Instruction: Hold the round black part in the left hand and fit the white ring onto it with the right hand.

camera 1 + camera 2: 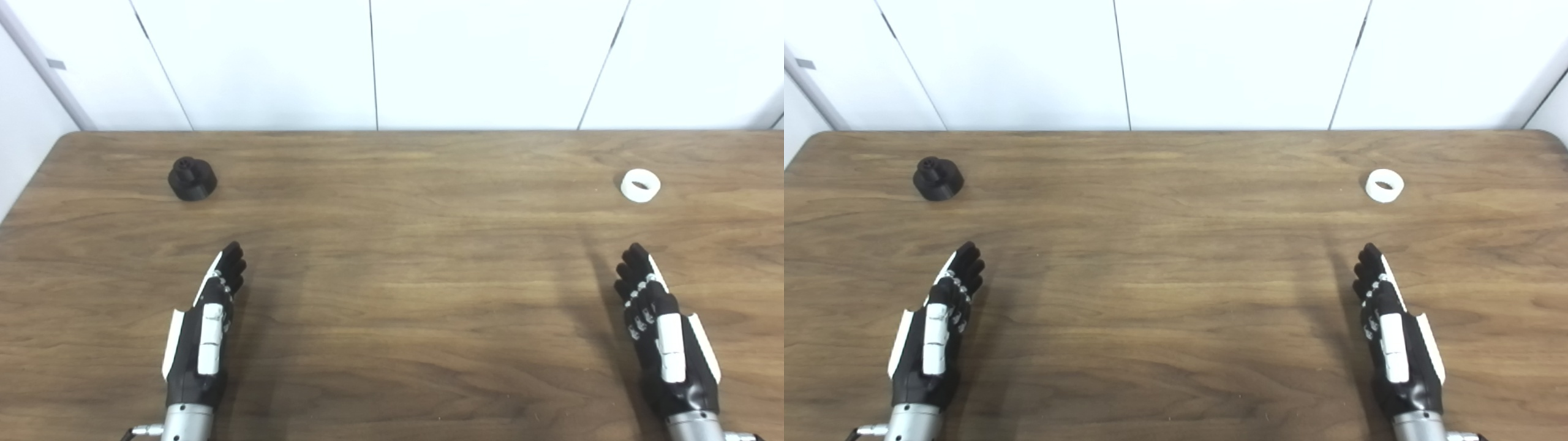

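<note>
Left eye view: black part (192,179) beyond spread left hand (205,334); white ring (640,185) beyond spread right hand (664,340).

Both the left hand (205,331) and the right hand (664,334) are black with white plates along the back and edge, small silver fittings on the fingers (228,269), and silver metal wrist cuffs (187,422) at the frame's bottom.

Black part (938,178) far left, white ring (1384,185) far right — both hands empty.
</note>
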You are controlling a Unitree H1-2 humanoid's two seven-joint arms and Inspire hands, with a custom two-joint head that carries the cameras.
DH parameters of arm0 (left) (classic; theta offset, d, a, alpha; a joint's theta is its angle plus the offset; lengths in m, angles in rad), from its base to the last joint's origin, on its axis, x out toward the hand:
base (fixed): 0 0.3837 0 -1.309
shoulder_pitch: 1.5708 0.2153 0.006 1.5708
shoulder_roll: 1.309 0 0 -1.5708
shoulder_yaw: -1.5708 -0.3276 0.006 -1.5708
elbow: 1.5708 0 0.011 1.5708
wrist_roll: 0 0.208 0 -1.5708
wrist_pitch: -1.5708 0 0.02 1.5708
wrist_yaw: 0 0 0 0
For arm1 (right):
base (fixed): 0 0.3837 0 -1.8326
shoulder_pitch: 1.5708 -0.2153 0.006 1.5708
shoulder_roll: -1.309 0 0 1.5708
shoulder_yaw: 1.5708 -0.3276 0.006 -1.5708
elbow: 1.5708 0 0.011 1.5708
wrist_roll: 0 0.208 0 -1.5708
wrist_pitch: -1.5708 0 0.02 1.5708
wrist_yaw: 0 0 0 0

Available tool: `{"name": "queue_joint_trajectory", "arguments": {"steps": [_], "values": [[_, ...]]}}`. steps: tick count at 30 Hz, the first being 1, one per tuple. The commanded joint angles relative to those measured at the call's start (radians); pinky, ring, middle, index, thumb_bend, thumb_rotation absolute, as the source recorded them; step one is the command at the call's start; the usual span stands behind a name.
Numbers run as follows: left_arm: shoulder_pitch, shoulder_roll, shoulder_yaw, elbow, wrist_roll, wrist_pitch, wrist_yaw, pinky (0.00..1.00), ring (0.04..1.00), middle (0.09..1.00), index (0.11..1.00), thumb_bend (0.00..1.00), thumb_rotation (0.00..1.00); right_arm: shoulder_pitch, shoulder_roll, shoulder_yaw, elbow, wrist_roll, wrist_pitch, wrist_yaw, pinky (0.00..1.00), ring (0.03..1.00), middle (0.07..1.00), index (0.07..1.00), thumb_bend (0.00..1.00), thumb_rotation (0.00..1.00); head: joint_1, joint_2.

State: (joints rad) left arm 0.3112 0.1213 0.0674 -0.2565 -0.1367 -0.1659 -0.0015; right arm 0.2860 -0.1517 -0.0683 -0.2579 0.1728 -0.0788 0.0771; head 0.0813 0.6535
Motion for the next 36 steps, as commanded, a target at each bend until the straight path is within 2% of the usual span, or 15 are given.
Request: {"name": "queue_joint_trajectory", "arguments": {"steps": [1, 4, 7, 17, 18, 21, 24, 27, 31, 36], "values": [[0.011, -0.018, 0.006, -0.036, -0.01, -0.002, -0.001, 0.98, 0.964, 0.965, 0.954, 0.58, 0.94, 0.015, 0.023, 0.004, -0.012, 0.009, -0.004, 0.001, 1.0, 0.988, 0.986, 0.968, 0.61, 0.96, 0.0, 0.001], [0.012, -0.018, 0.007, -0.036, -0.01, -0.001, -0.002, 0.98, 0.964, 0.965, 0.954, 0.58, 0.94, 0.014, 0.023, 0.004, -0.008, 0.007, -0.011, 0.002, 1.0, 0.983, 0.985, 0.969, 0.6, 0.96, 0.0, 0.001], [0.011, -0.019, 0.007, -0.036, -0.006, 0.0, -0.002, 0.98, 0.96, 0.963, 0.953, 0.58, 0.94, 0.015, 0.018, 0.004, -0.01, 0.007, -0.008, 0.005, 1.0, 0.992, 0.99, 0.972, 0.6, 0.97, 0.032, -0.008], [0.013, -0.04, -0.017, -0.008, 0.039, -0.037, 0.002, 0.98, 0.961, 0.963, 0.956, 0.57, 0.94, 0.007, 0.011, -0.007, 0.034, 0.041, -0.04, 0.022, 1.0, 0.997, 0.998, 0.991, 0.55, 0.99, 0.172, -0.097], [0.013, -0.041, -0.018, -0.008, 0.042, -0.038, 0.004, 0.98, 0.96, 0.962, 0.956, 0.57, 0.94, 0.006, 0.011, -0.008, 0.038, 0.045, -0.042, 0.024, 1.0, 0.999, 0.998, 0.989, 0.55, 1.0, 0.172, -0.097], [0.011, -0.047, -0.026, 0.01, 0.055, -0.059, 0.005, 0.98, 0.959, 0.96, 0.952, 0.56, 0.93, 0.003, 0.007, -0.007, 0.049, 0.054, -0.048, 0.034, 1.0, 1.0, 1.0, 0.997, 0.54, 1.0, 0.219, -0.137], [0.008, -0.048, -0.032, 0.025, 0.063, -0.076, 0.005, 0.98, 0.963, 0.962, 0.953, 0.54, 0.93, -0.001, 0.008, -0.007, 0.064, 0.06, -0.067, 0.04, 1.0, 1.0, 1.0, 1.0, 0.52, 1.0, 0.231, -0.151], [0.005, -0.049, -0.035, 0.042, 0.072, -0.093, 0.007, 0.98, 0.96, 0.957, 0.951, 0.54, 0.92, -0.006, 0.009, -0.008, 0.087, 0.022, -0.095, 0.026, 1.0, 0.997, 0.996, 0.995, 0.54, 1.0, 0.246, -0.169], [0.005, -0.048, -0.039, 0.048, 0.076, -0.097, 0.005, 0.98, 0.965, 0.959, 0.954, 0.53, 0.93, -0.007, 0.006, -0.011, 0.106, 0.018, -0.105, 0.028, 1.0, 0.993, 0.993, 0.993, 0.57, 1.0, 0.242, -0.169], [0.009, -0.058, -0.038, 0.046, 0.08, -0.092, 0.014, 0.98, 0.965, 0.96, 0.955, 0.54, 0.91, -0.006, 0.007, -0.013, 0.112, 0.019, -0.118, 0.03, 1.0, 0.985, 0.99, 0.99, 0.56, 1.0, 0.231, -0.169]]}}
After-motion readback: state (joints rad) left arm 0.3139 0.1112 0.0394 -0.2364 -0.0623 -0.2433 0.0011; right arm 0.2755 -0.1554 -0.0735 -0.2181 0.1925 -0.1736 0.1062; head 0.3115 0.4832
